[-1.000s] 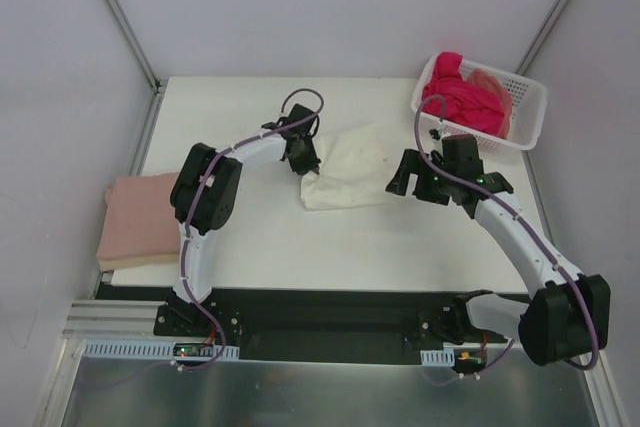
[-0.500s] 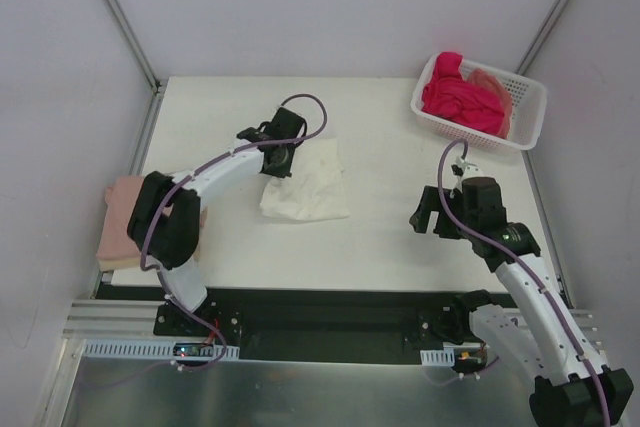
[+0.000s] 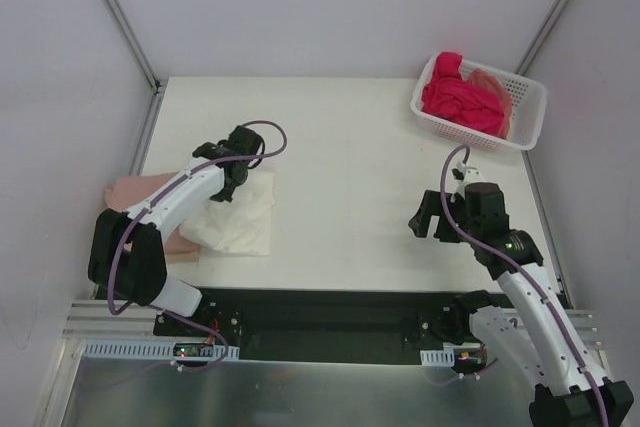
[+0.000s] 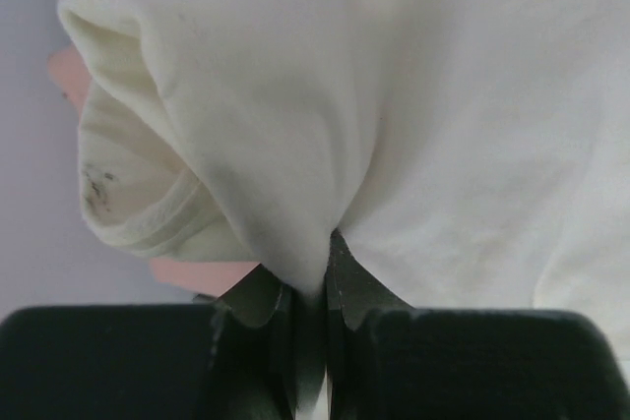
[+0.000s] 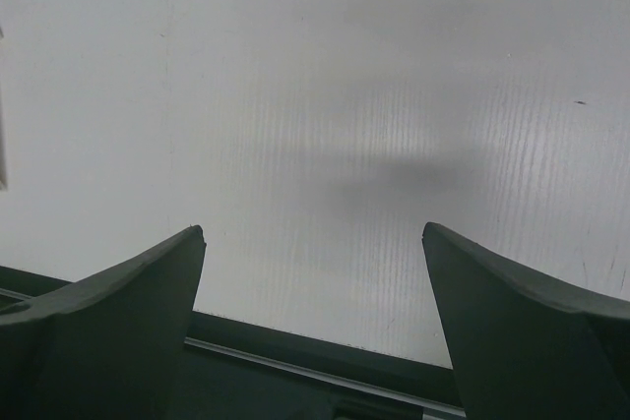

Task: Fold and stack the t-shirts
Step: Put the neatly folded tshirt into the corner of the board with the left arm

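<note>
**Cream-white t-shirt** [image 3: 243, 225]: loosely folded, being carried by the left gripper over the near-left part of the table [image 3: 350, 177]. Left margin overlapping the dusty pink t-shirt [image 3: 135, 194], itself a flat folded rectangle at the table's left edge.

**Left wrist view:** a ridge of the cream cloth drawn down into the left gripper [image 4: 313, 292], jaws pressed together on that pinch. Ribbed edge rolled over at the left, marked with a small dark smudge. Pink cloth showing just beneath and beside it.

**Top view:** left gripper at the far-left corner of the cream-white t-shirt, its arm bent over the dusty pink t-shirt.

**Right gripper** [image 3: 428, 217]: well apart from all the cloth, above bare table at the near right. Jaws spread wide, holding nothing, with only tabletop between the fingers in the right wrist view.

**Far-right corner:** bright magenta t-shirt [image 3: 460, 99] and peach t-shirt [image 3: 496, 82] heaped together in the white lattice basket [image 3: 530, 112], well apart from both grippers.
</note>
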You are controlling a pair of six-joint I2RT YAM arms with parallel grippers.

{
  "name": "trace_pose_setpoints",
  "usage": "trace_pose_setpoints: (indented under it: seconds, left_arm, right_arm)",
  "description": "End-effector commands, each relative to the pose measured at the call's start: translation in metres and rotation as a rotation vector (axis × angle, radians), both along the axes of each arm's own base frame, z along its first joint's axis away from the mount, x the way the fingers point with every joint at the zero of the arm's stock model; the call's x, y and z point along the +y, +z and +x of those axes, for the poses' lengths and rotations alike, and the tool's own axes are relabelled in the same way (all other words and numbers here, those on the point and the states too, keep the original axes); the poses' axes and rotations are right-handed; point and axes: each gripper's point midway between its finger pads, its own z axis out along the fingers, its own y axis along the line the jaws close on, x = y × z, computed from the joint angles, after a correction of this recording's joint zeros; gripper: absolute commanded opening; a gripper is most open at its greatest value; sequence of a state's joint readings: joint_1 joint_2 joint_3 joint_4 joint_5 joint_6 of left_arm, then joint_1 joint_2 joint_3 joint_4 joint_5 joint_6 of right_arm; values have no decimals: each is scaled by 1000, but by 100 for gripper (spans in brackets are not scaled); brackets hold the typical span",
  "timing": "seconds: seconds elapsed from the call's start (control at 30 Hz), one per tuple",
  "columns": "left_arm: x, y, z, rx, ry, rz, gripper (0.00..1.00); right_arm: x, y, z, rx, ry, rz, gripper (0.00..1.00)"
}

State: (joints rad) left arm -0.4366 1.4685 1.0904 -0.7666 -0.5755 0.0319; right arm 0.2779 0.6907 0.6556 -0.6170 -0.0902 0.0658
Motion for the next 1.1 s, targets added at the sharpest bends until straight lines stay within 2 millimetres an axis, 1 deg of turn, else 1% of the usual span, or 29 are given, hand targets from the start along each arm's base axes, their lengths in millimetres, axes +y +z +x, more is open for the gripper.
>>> trace_pose_setpoints:
  seconds: [0.0,0.03,0.1,0.13,0.2,0.27,0.33,0.43,0.5,0.63,0.73,0.83,0.9,0.97,1.07]
  left_arm:
    - [48,32,-19,11,35,154,0]
    - [42,37,-16,-8,20,116,0]
    - [42,50,-18,-25,-40,104,0]
    - [42,52,-19,-19,-64,103,0]
    - [52,67,-22,-47,-78,161,0]
    - [55,77,-23,-72,-88,174,0]
    - [56,92,-22,-112,-105,171,0]
    - [64,115,-24,-165,-100,205,0]
    - [68,127,-26,-186,-102,222,0]
    - [71,153,-28,-241,-99,218,0]
    - [69,169,-29,-274,-110,194,0]
    - [72,177,-34,-278,-113,201,0]
    - [73,178,-37,-272,-115,203,0]
    - [73,176,-37,-264,-120,201,0]
    - [76,164,-39,-232,-118,180,0]
  right_arm:
    - [3,7,3,-46,19,17,97]
    - [3,7,4,-46,19,17,97]
    - [3,5,3,-40,20,16,97]
    - [4,5,3,-36,24,19,97]
    - [5,3,2,-31,27,20,97]
    - [5,3,2,-29,29,22,97]
    - [5,2,2,-29,30,23,97]
    - [5,2,3,-32,29,23,97]
    - [5,1,2,-28,28,21,97]
    - [5,0,2,-24,27,18,97]
    - [4,-1,2,-22,25,18,97]
    - [4,0,3,-27,24,17,97]
    - [4,-1,3,-24,21,15,97]
    - [4,0,3,-27,20,17,97]
    - [4,-1,3,-26,19,16,97]
